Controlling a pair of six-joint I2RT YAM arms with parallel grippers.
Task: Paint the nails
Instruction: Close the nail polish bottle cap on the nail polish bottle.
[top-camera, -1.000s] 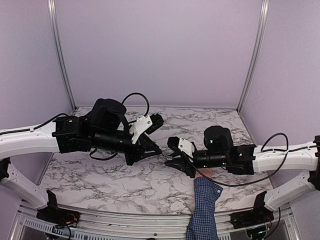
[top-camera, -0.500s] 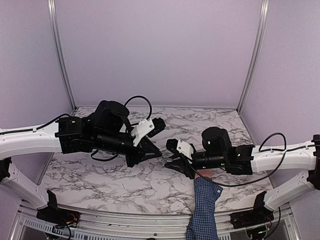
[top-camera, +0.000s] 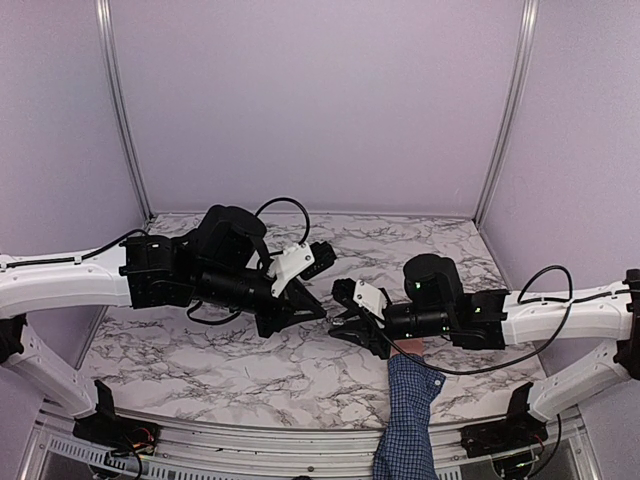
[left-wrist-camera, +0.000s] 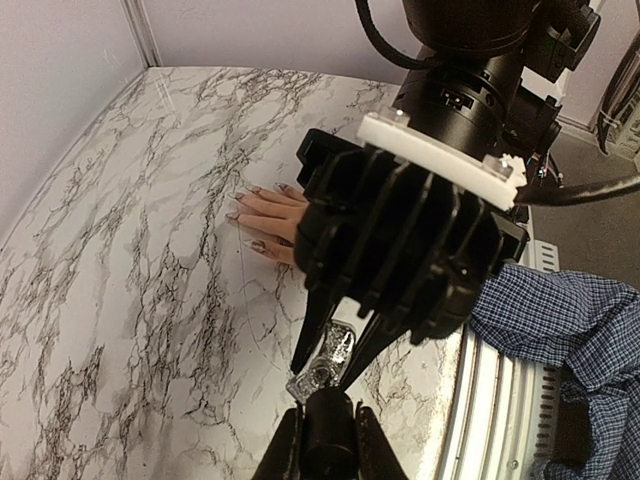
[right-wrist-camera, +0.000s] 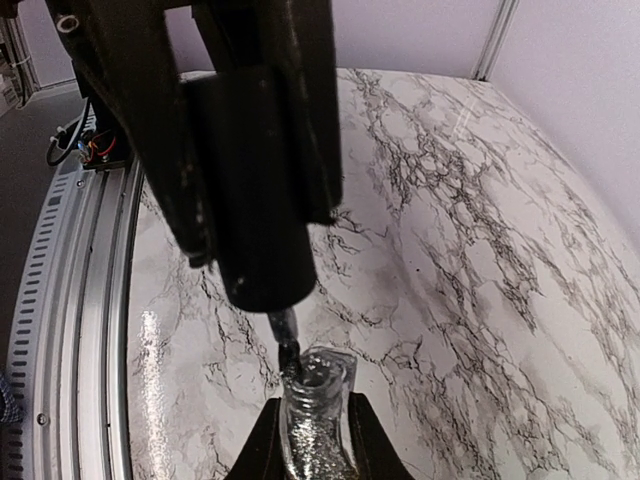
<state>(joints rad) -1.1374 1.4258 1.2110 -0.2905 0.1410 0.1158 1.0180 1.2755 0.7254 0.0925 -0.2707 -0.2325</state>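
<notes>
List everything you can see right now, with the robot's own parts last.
polish bottle: one, clear with silver glitter, held up in the air
brush cap: one, black, above the bottle, its stem at the bottle's mouth
human hand: one, pale, flat on the table, fingers spread
nails: four showing, darkish, on that hand
sleeve: one, blue checked, near table edge
table: one, white marble with black veins
left gripper: one, black, shut on the brush cap
right gripper: one, black, shut on the polish bottle
</notes>
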